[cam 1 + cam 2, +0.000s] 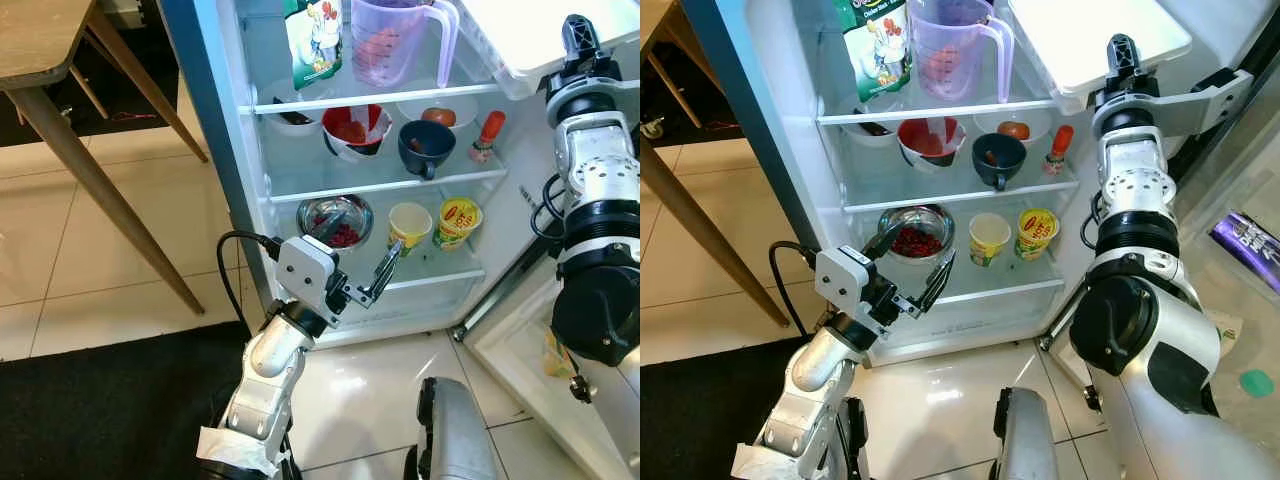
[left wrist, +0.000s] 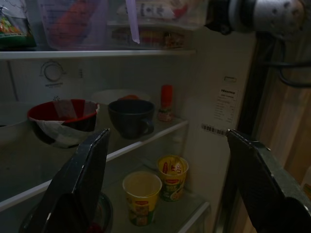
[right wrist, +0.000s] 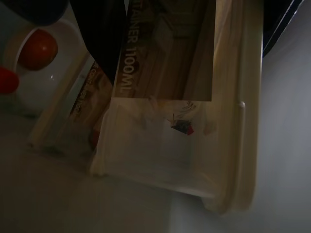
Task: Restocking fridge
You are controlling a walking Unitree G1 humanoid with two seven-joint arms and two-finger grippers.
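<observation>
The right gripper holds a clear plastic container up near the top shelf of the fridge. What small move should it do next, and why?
Probably ease the clear container further in onto the top shelf, right of the purple jug. The right gripper holds it at that height, and it seems partly outside the fridge. The left gripper waits open, lower down.

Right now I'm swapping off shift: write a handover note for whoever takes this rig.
Left gripper: open, empty, before the bottom shelf.
Right gripper: raised at the clear lidded plastic container by the fridge's top; its fingers are closed on the edge.
Stocked: purple measuring jug on top; red bowl, dark blue cup in the middle; steel bowl of berries, two yellow noodle cups below.
Left: shelve the container.
</observation>
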